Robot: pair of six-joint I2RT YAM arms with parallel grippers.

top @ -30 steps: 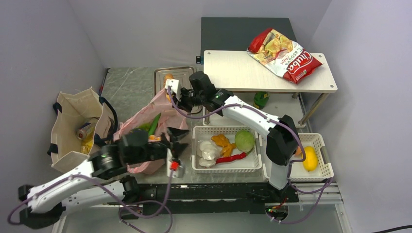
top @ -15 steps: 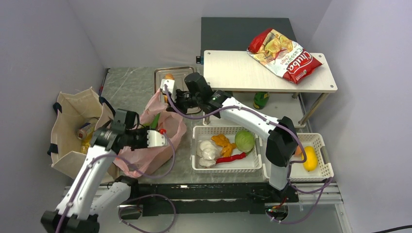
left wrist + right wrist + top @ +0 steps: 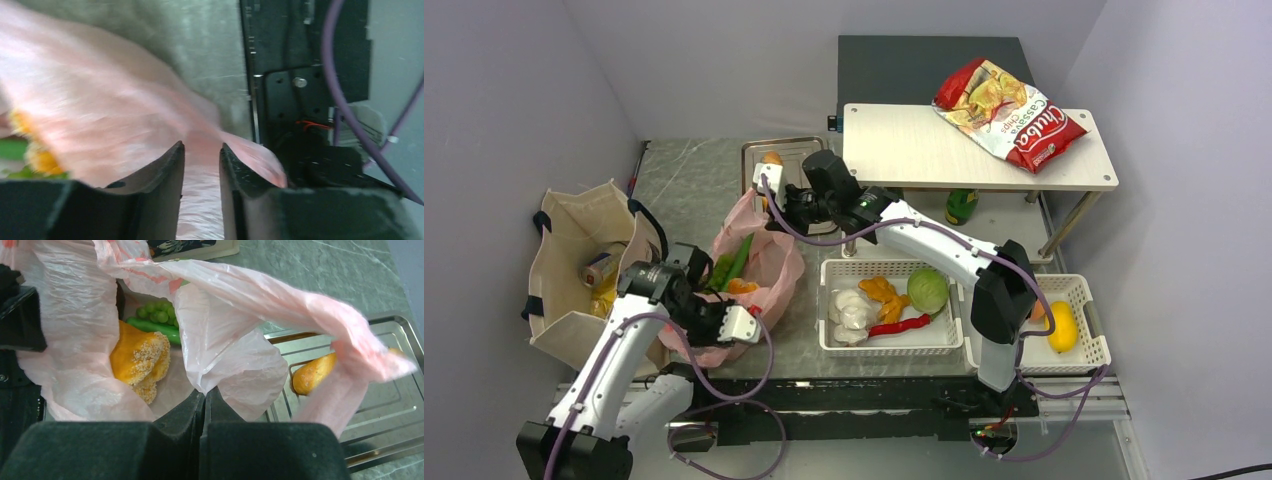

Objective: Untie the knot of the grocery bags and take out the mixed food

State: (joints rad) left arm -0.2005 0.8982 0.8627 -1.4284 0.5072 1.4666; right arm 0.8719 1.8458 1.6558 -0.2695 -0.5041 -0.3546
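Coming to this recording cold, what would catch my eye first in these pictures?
The pink plastic bag at mid-table is stretched open between both arms. The right gripper is shut on its far rim, and the left gripper has film between its slightly parted fingers at the near side. Inside are green grapes, a long green vegetable and a crumbed orange bun. A red chips bag lies on the white shelf, back right.

Right gripper (image 3: 770, 196) is up at the far rim of the pink bag (image 3: 769, 270), just by the metal tray (image 3: 796, 152). Left gripper (image 3: 742, 323) sits low at the bag's near edge. The bag's mouth gapes, a long green vegetable (image 3: 740, 257) poking out beside something orange. Beige tote (image 3: 569, 228) stands to the left, white basket (image 3: 889, 348) with cabbage (image 3: 927, 290) to the right.
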